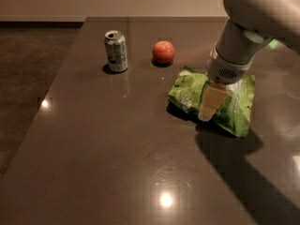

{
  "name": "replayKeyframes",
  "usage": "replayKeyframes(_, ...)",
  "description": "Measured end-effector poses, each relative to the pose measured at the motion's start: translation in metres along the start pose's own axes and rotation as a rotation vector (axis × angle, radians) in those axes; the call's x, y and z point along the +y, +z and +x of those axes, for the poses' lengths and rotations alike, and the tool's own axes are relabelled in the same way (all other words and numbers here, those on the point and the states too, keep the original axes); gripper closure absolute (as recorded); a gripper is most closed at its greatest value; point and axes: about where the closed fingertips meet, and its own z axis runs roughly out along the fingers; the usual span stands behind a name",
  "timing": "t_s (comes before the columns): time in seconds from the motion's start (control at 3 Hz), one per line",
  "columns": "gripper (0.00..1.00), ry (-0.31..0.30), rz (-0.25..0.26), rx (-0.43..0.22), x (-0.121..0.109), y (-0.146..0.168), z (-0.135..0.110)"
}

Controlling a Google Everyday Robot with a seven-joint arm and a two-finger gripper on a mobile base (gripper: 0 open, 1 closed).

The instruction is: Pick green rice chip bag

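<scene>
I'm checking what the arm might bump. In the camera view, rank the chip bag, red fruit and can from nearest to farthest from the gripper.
The gripper is right over the bag.
1. Chip bag: directly beneath the gripper.
2. Red fruit: beyond the bag, toward picture left.
3. Can: farthest, further toward picture left than the fruit.

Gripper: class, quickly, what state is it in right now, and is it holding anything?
Gripper: low over the middle of the green bag; open or closed cannot be told, but not holding anything yet.
</scene>
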Motion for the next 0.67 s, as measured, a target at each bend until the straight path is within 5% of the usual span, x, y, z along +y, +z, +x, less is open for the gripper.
replayKeyframes(0.67, 0.64, -0.051, 0.011, 0.028, 0.0018, -0.0067, -0.0074)
